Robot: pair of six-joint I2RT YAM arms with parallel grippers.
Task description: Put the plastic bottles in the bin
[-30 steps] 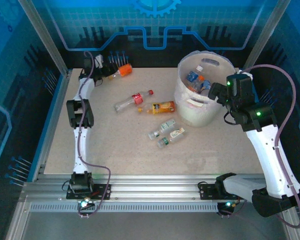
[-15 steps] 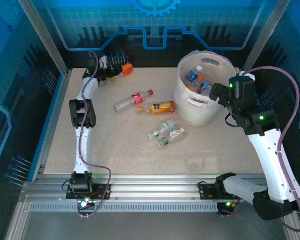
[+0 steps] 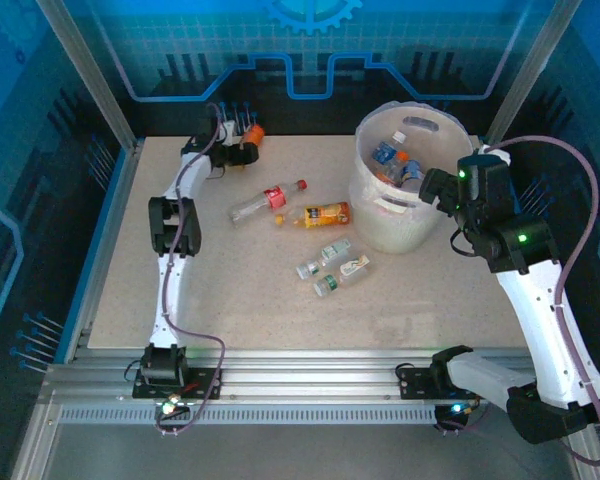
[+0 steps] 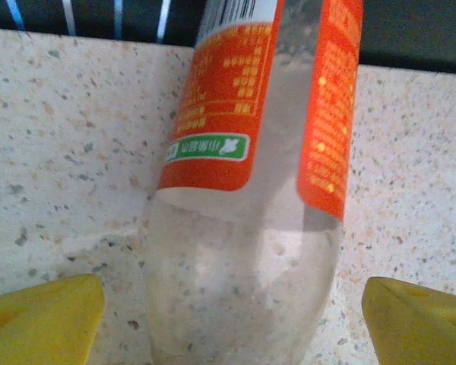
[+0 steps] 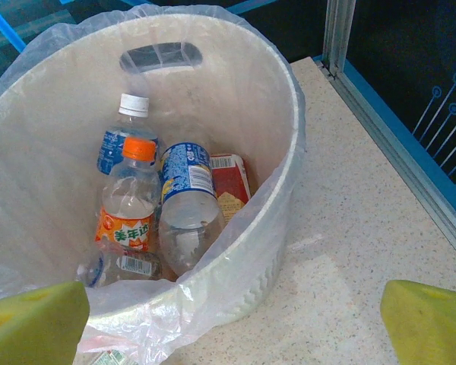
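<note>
Orange-labelled, the far-left bottle (image 4: 243, 190) is lying at the far edge of the speckled table (image 3: 230, 300). The left hand (image 3: 235, 150) is straddling it, with yellow fingertips (image 4: 45, 315) standing wide on either side of the clear body and apart from it. Toward the middle, a red-labelled bottle (image 3: 265, 200) and an orange-yellow bottle (image 3: 325, 214) are lying near each other, with two small green-labelled bottles (image 3: 323, 257) resting side by side nearer the arms. At the right, the whitish bin (image 3: 400, 225) is standing upright, draped in a thin plastic liner (image 5: 235, 266). It is holding an orange-capped bottle (image 5: 128, 205), a blue-labelled bottle (image 5: 186, 190) and a white-capped bottle (image 5: 125, 122) among others. The right hand (image 3: 435, 188) is hovering just beside the bin's right rim, spread wide and gripping nothing.
</note>
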